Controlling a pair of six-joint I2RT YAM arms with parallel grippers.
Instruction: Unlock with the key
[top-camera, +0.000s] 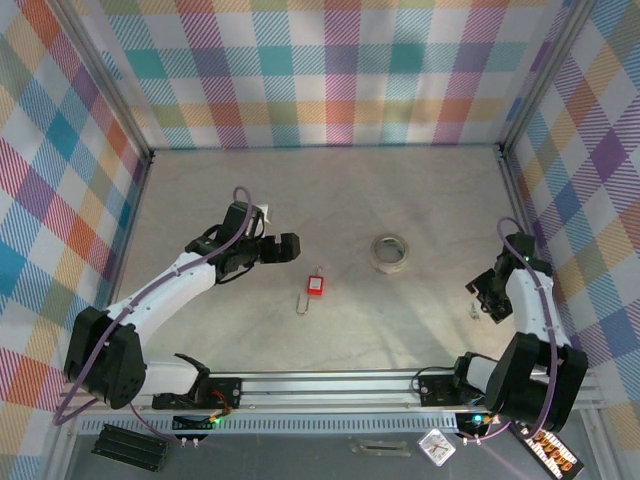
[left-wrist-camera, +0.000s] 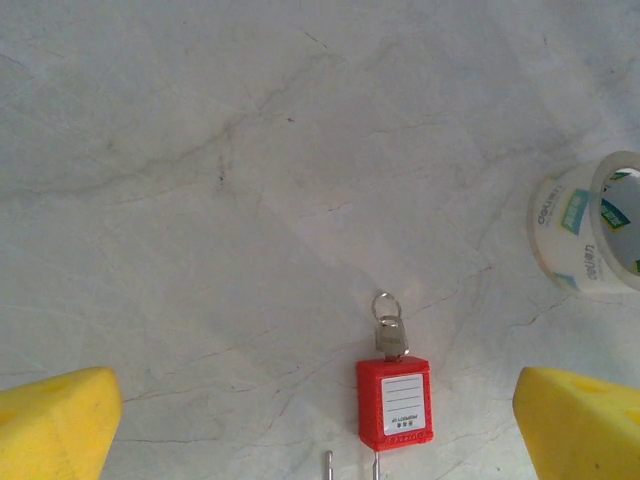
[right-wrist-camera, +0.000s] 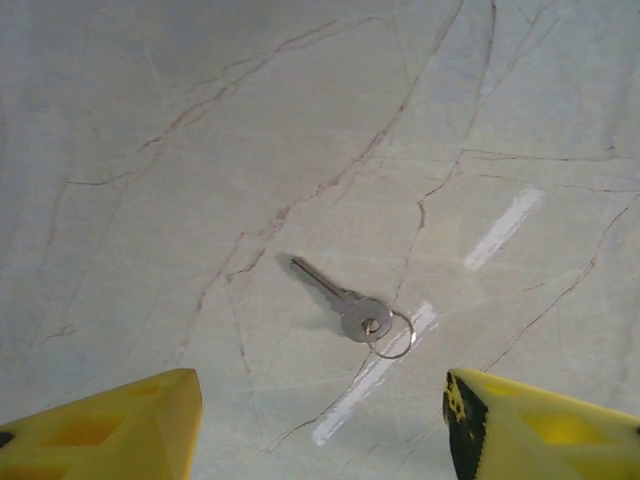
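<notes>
A red padlock (top-camera: 316, 285) lies flat mid-table, its steel shackle (top-camera: 305, 303) pointing toward the near edge. In the left wrist view the padlock (left-wrist-camera: 395, 402) has a small silver key with a ring (left-wrist-camera: 390, 335) in its far end. My left gripper (top-camera: 292, 247) hovers open just left of and beyond it, its yellow fingers (left-wrist-camera: 60, 425) spread wide at the frame's edges. A second loose key with a ring (right-wrist-camera: 350, 305) lies on the table (top-camera: 474, 312) at the right. My right gripper (top-camera: 487, 298) hangs open over it, with nothing between its fingers (right-wrist-camera: 545, 425).
A roll of clear tape (top-camera: 389, 251) stands right of the padlock, also at the left wrist view's right edge (left-wrist-camera: 595, 225). Checked walls close the table on three sides. White tape marks (right-wrist-camera: 503, 230) streak the surface near the loose key.
</notes>
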